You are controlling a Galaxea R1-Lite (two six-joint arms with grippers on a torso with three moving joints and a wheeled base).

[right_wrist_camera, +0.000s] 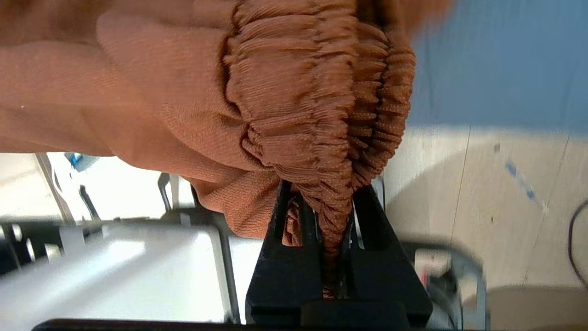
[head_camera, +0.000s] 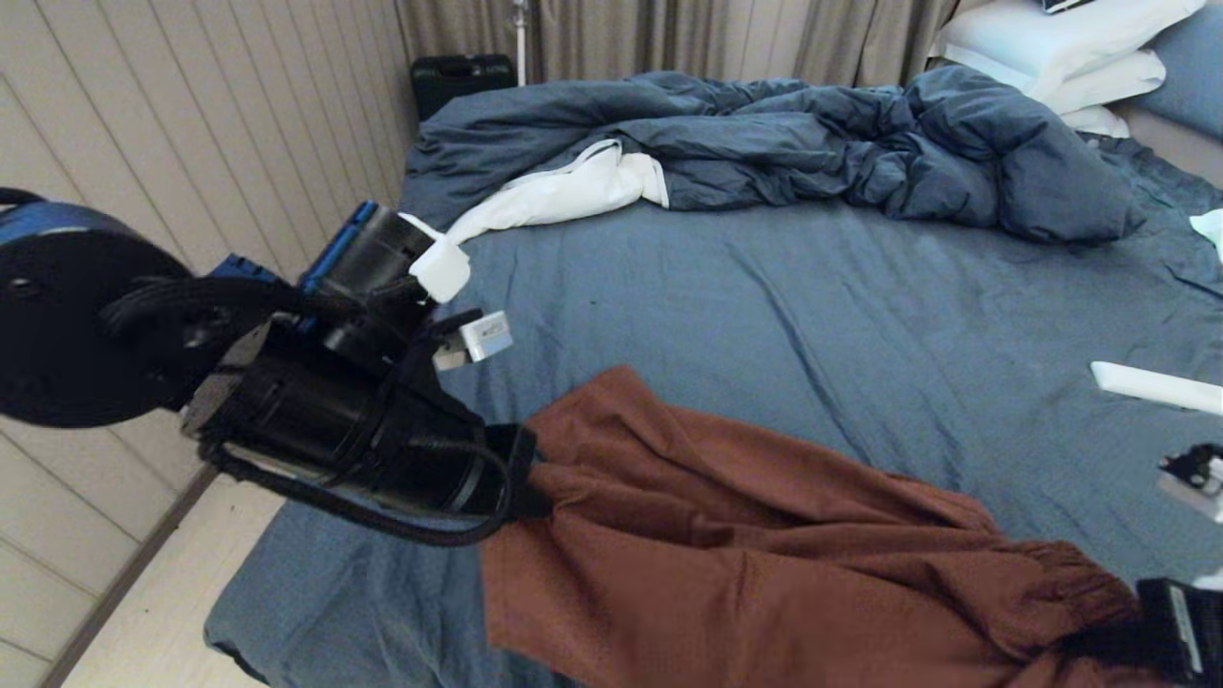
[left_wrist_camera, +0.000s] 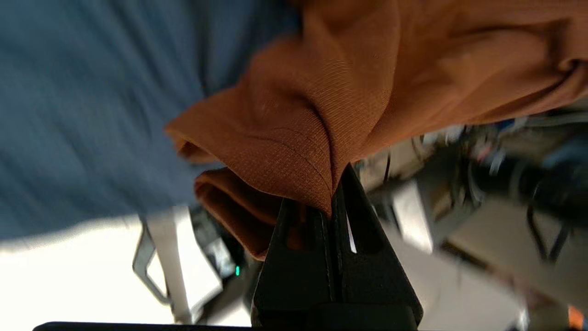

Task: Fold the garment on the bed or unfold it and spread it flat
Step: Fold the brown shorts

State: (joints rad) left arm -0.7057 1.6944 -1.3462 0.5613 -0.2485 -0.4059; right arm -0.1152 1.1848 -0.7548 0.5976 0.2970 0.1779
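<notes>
The rust-brown shorts hang stretched between my two grippers above the near edge of the bed. My left gripper is shut on a hem corner of the shorts, the cloth pinched between its black fingers. At the lower right my right gripper is shut on the gathered elastic waistband, which bunches between its fingers. The drawstring and the white patch are hidden.
A rumpled dark-blue duvet with white lining lies across the far part of the bed, white pillows at the far right. A white strip on my right arm shows above the sheet at the right. Pale floor runs along the bed's left side.
</notes>
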